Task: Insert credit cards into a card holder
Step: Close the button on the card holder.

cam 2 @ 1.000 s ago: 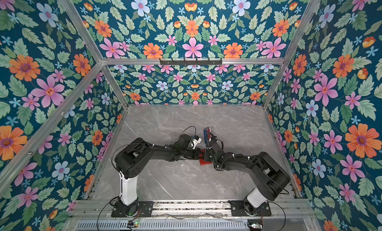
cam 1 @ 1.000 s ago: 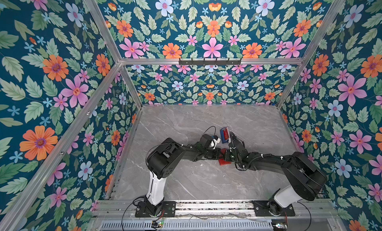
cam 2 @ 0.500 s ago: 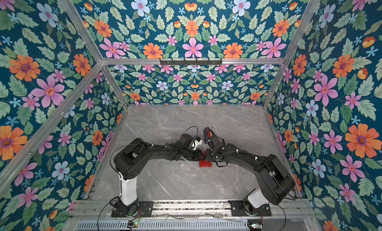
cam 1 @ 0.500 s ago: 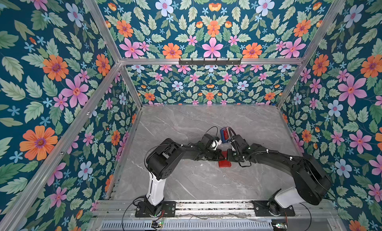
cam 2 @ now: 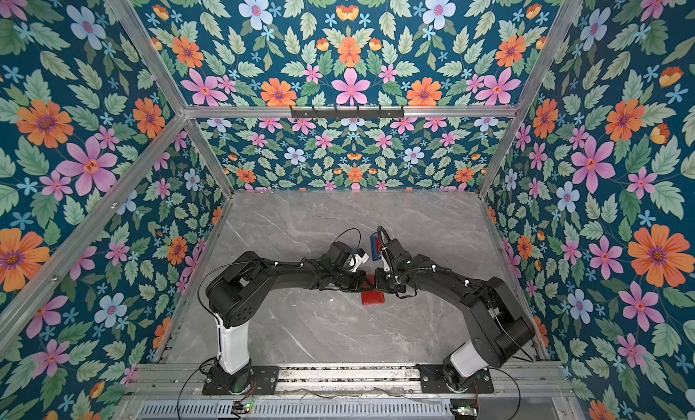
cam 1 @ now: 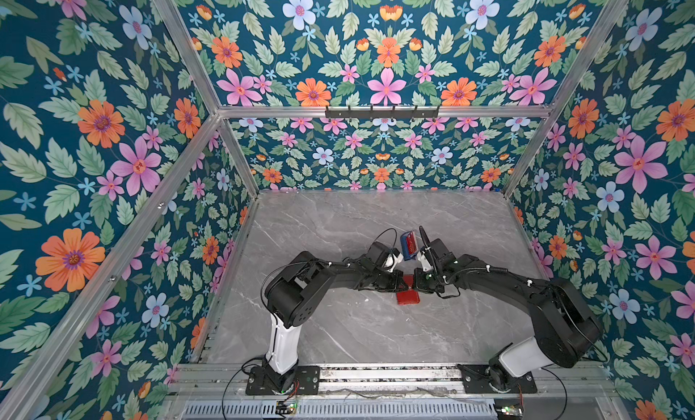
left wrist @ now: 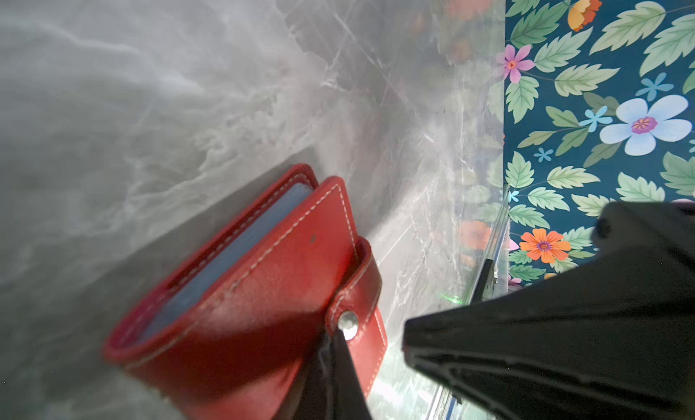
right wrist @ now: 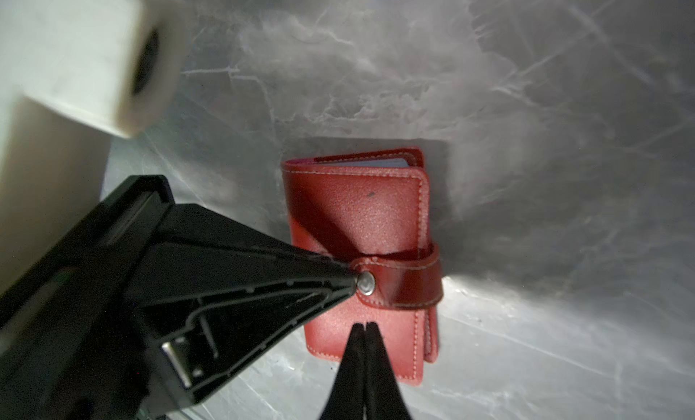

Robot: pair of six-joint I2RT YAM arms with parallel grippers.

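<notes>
- While your left claw [right wrist: 353, 283] is clenched to a point with nothing visible between its jaws, its tip rests against the metal snap stud [right wrist: 366, 283] on the closing tab [right wrist: 410, 283].
- Your right claw [right wrist: 364, 326] is pinched closed and empty too. It hovers over the lower part of the front cover; whether it touches cannot be told.
- Under both lies the small red leather-like folding card holder [right wrist: 361, 215], flat and snapped closed on the grey marble-patterned table [right wrist: 526, 98].
- Bluish sleeve edges [left wrist: 240, 249] show between its covers.
- Expect the holder to be light and soft, and likely to skid on that smooth slab. Pin the cover with one claw and take the tab by its free rounded end beside the stud, then peel upward.
- Beyond the claws, apart from the holder, stands a small blue rack [cam 1: 408, 245]; its contents are too small to make out.
</notes>
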